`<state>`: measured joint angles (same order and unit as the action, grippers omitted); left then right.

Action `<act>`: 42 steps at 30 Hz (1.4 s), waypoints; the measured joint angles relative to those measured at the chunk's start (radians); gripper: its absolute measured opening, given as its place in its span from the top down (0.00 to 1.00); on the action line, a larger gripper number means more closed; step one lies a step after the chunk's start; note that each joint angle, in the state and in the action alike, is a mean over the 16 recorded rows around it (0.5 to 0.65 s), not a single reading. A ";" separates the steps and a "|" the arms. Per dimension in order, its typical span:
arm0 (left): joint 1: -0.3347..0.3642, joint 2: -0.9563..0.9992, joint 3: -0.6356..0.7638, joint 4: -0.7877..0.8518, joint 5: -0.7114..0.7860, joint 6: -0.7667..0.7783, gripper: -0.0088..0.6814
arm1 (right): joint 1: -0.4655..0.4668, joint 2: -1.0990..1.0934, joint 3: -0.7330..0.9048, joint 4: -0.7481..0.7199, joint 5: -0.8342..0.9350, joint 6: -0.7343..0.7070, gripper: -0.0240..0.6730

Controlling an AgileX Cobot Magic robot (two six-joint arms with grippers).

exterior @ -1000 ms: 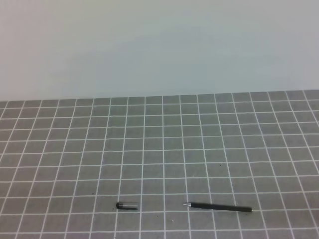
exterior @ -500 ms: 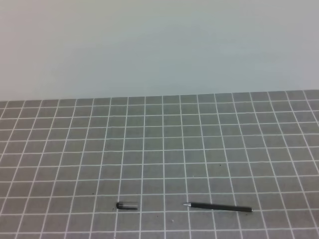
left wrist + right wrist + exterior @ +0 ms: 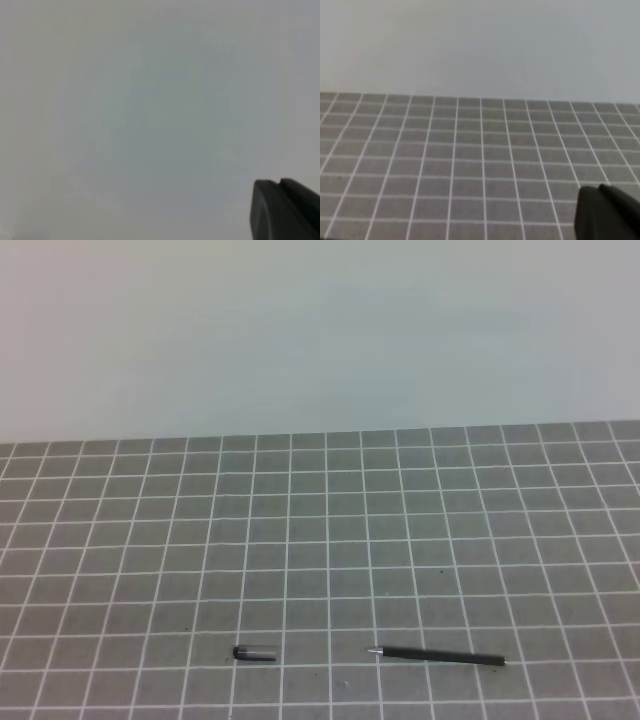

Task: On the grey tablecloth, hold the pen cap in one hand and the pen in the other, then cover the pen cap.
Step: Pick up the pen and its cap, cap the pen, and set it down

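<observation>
Currently: pen cap (image 3: 253, 653) and pen (image 3: 440, 657) lie apart near the front edge of the grey tablecloth (image 3: 320, 540).

We see the pen to the right of the cap, silvery tip toward it, with bare cloth between them and open grid up to the far edge. Neither arm enters the high view. We note a dark corner of the left gripper (image 3: 287, 210) and right gripper (image 3: 607, 212) in the wrist views; both are clenched, holding nothing.
</observation>
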<state>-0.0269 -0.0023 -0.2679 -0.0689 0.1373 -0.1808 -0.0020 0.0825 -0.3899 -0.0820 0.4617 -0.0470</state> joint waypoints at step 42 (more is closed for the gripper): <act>0.000 0.588 -0.125 -0.539 0.330 0.550 0.99 | 0.433 1.679 -0.879 0.274 0.501 -0.782 0.84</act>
<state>-0.0269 0.5856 -0.3934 -0.6083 0.4672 0.3688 0.4313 1.7618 -1.2689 0.1916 0.9631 -0.8295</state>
